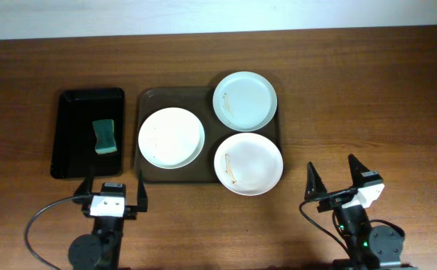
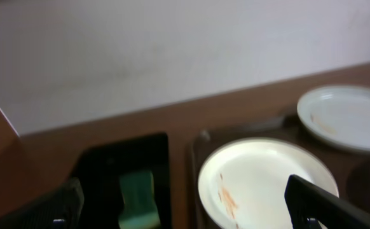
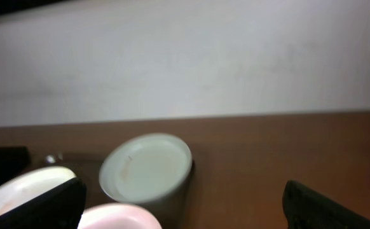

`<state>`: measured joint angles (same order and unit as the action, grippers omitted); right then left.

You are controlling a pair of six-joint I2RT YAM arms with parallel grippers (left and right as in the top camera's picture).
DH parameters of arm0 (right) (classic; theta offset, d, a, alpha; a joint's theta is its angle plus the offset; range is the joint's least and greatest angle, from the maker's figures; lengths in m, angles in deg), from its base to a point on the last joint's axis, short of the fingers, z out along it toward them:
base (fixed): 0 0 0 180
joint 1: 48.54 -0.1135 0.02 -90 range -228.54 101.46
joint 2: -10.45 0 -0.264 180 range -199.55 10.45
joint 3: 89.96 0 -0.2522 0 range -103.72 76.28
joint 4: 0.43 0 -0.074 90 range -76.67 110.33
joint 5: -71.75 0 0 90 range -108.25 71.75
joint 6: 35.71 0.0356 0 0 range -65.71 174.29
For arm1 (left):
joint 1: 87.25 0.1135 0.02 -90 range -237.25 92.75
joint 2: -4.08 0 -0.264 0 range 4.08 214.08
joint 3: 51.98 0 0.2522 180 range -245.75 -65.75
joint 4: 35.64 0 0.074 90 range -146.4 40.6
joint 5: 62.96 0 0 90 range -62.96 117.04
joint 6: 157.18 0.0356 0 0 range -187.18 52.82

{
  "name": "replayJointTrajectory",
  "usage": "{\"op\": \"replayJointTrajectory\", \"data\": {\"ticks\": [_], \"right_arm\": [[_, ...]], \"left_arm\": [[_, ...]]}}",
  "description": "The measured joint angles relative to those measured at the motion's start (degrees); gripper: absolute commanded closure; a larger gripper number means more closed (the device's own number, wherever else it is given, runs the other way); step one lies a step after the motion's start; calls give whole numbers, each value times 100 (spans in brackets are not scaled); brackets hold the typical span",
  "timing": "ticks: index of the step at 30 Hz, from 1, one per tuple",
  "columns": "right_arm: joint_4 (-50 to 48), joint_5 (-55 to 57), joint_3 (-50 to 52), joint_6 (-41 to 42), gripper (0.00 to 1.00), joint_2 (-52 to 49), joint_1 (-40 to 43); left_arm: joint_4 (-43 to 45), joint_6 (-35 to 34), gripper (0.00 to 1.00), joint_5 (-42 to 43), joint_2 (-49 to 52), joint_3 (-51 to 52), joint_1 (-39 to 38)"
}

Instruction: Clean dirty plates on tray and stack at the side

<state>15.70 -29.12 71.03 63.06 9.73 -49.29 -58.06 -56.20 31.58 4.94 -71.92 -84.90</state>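
Three white plates lie on the dark brown tray [image 1: 149,96]. The left plate [image 1: 171,137] has faint specks and shows an orange smear in the left wrist view [image 2: 261,184]. The far right plate [image 1: 245,100] also shows in both wrist views [image 2: 347,117] [image 3: 145,167]. The near right plate [image 1: 248,163] has a brown smear and overhangs the tray's front rim. My left gripper [image 1: 115,191] is open and empty near the front edge, below the black tray. My right gripper [image 1: 335,180] is open and empty, right of the near plate.
A smaller black tray [image 1: 70,105] left of the brown tray holds a green-and-yellow sponge [image 1: 104,136], also in the left wrist view [image 2: 137,198]. Bare wooden table [image 1: 376,97] lies to the right of the brown tray. A pale wall runs behind the table.
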Motion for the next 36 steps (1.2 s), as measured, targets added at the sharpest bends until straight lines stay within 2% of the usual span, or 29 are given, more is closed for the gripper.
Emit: {"op": "replayJointTrajectory", "data": {"ticks": [2,5,8,12,15,18,21,22,23,24,26,29,31,34,36], "right_arm": [[184,-282,-538,-17,2,-173,0],[678,-560,-1753,-22,2,-1003,-4],[1403,-1075,-3467,-52,2,-2717,-4],[2540,-2076,-5362,-87,2,-4977,-37],[2804,-2315,-6310,-105,2,-6467,-643],[2798,-2352,-7182,-105,2,-8297,-1635],[2798,-2297,-7685,-101,2,-9626,-2190],[2441,-2304,-7855,-101,2,-10312,-2415],[2061,-2472,-7858,33,5,-10614,-2507],[1834,-2594,-7860,105,12,-10832,-2583],[1657,-2430,-7860,258,16,-11088,-2761],[1930,-800,-7875,1021,31,-11226,-3187],[1947,138,-7875,1471,39,-11250,-3488],[1971,1067,-7882,1869,46,-11344,-3738],[1974,1213,-7886,1974,48,-11580,-3744]], "left_arm": [[-282,2,1,0,125,-562,0],[-546,-4,1,2,999,-1740,0],[-1115,-50,1,249,2157,-2789,0],[-2570,-98,1,428,3976,-4424,-4],[-3565,-87,1,586,5241,-5547,-4],[-4662,48,1,817,6778,-6800,81],[-4743,109,1,1021,7720,-7239,299],[-4756,131,1,938,7969,-7248,297],[-4732,146,1,901,8124,-7252,310],[-4706,146,1,911,8238,-7254,337],[-4728,146,1,964,8395,-7257,472],[-4444,-490,7,560,8664,-7267,1038],[-4310,-697,7,372,8802,-7270,1163],[-4107,-811,11,225,9197,-7272,1161],[-3991,-844,11,208,9444,-7272,1161]]}}
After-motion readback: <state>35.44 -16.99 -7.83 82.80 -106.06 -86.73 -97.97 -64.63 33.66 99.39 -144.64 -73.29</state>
